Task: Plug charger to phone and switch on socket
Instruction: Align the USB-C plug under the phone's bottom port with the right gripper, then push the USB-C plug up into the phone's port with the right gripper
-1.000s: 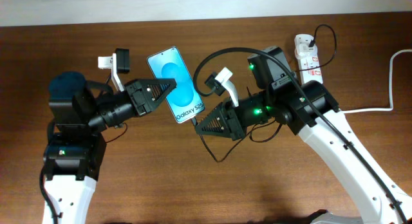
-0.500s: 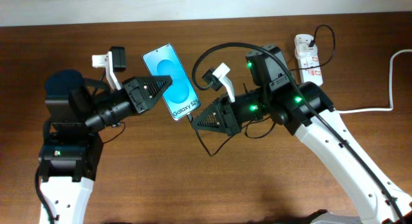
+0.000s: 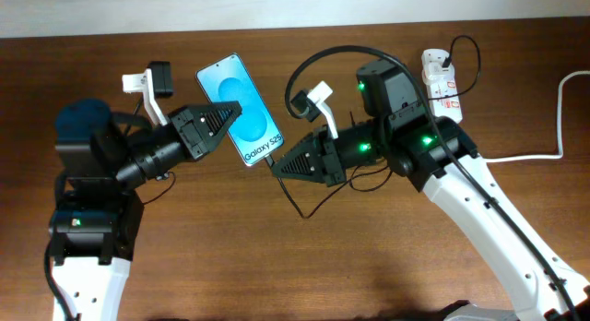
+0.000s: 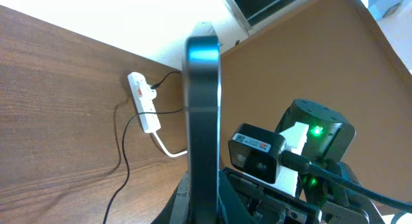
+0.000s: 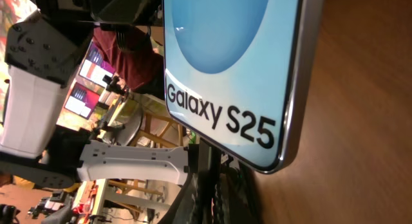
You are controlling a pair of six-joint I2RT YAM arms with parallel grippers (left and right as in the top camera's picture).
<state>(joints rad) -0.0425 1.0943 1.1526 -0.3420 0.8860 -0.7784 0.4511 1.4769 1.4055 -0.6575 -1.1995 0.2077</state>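
My left gripper (image 3: 227, 119) is shut on the phone (image 3: 241, 108) and holds it in the air, tilted, with its cyan screen up. In the left wrist view the phone (image 4: 203, 114) shows edge-on between the jaws (image 4: 205, 210). My right gripper (image 3: 277, 168) is shut on the charger connector tip at the phone's bottom edge. In the right wrist view the jaws (image 5: 215, 198) sit just under the "Galaxy S25" strip of the phone (image 5: 225, 63). I cannot tell whether the tip is seated. The charger cable (image 3: 336, 52) arcs back to its plug in the socket (image 3: 441, 79).
The socket's thick white cord (image 3: 544, 157) runs off to the right edge. The socket also lies far back in the left wrist view (image 4: 143, 103), with black cable (image 4: 122, 156) trailing on the wooden table (image 3: 230, 256). Slack cable (image 3: 300, 203) hangs below my right gripper.
Both grippers have moved up and to the left together. The phone has gone with the left gripper, and the right gripper has stayed at its bottom edge.
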